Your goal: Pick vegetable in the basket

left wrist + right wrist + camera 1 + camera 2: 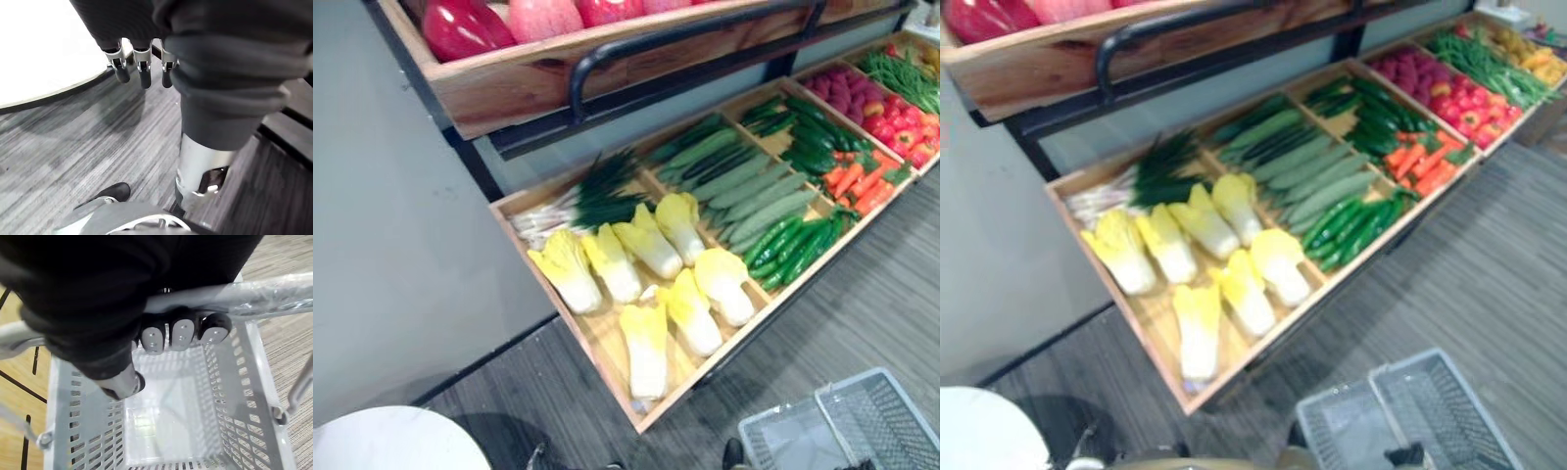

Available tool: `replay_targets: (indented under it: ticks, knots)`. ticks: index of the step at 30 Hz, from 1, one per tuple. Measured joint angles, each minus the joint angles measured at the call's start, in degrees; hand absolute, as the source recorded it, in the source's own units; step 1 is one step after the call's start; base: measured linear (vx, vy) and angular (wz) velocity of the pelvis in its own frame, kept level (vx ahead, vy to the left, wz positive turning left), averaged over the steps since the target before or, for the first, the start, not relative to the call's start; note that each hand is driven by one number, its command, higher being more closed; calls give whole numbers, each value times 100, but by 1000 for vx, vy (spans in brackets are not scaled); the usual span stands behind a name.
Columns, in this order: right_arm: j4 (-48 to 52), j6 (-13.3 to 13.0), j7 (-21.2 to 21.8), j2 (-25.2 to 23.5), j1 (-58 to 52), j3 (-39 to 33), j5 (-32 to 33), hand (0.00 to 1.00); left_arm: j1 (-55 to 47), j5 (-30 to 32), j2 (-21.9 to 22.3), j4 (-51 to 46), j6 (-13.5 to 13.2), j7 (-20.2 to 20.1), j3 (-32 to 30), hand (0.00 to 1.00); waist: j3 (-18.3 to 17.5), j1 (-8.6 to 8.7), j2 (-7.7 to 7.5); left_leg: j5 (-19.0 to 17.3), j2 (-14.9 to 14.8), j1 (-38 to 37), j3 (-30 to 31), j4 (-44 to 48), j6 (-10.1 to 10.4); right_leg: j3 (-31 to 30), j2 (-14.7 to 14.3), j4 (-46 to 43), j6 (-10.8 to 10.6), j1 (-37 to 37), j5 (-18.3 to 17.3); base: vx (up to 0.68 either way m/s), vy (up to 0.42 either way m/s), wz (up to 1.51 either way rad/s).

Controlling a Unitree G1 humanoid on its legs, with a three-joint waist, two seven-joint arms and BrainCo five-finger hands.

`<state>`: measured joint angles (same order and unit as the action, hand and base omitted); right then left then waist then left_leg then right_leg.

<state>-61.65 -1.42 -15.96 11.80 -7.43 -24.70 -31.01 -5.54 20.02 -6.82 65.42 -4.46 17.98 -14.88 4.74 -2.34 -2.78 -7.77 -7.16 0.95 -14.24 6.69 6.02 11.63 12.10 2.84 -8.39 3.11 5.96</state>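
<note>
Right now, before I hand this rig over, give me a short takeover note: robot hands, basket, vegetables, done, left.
The left robot hand is open and holds nothing, hanging over the floor.
The right robot hand is shut on the basket handle.
The grey basket is empty, held on the near side of the wooden tray of cabbages and cucumbers.
Done: basket in hand. Left: pick a vegetable with the free hand and put it in.

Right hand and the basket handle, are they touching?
Touching. The right wrist view shows the right hand with its fingers curled round the grey handle above the basket.
</note>
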Motion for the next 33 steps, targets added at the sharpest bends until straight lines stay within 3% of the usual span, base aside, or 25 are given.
replay_targets:
  ticks: [9, 18, 21, 23, 27, 33]
  knots:
    - [-246, 20, -25, -116, -32, -494, 137, 100, -263, -1268, 221, 3, -15, 361, -997, 0, -166, 18, 60, 157, -11, -138, 392, -276, 56, 410, -89, 129, 52, -310, -34, 48, -39, 22]
    - [-443, 14, -186, -141, 58, -532, 228, 100, -84, -1765, 234, -332, -92, 697, -1024, 0, -181, 66, 81, 157, 6, -228, 519, -294, 56, 525, -85, 127, 163, -460, -109, 10, -4, 7]
    - [-438, 16, -216, -141, 56, -571, 231, 100, -191, -1983, 340, -1261, -126, 832, -818, 0, -195, 60, 102, 157, 2, -211, 543, -270, 56, 540, -85, 107, 177, -458, -119, -22, -8, 4]
    - [-393, 19, -222, -141, 39, -585, 230, 100, -497, -1968, 400, -2672, -207, 876, -423, 0, -210, 55, 124, 157, 2, -196, 563, -266, 55, 556, -80, 97, 178, -445, -123, -30, -6, 4]
    - [-214, 18, -222, -138, -74, -636, 229, 100, -831, -1862, 473, -4272, -381, 803, 113, 0, -319, 68, 194, 158, 24, -113, 658, -245, 53, 636, -63, 91, 188, -429, -131, 8, -4, 10]
    - [-6, 19, -116, -86, -174, -586, 162, 100, -1160, -1861, 527, -5773, -427, 44, 1127, 0, -391, 68, 289, 157, -15, -137, 699, -217, 53, 666, -83, -21, 229, -441, -157, 8, -1, 4]
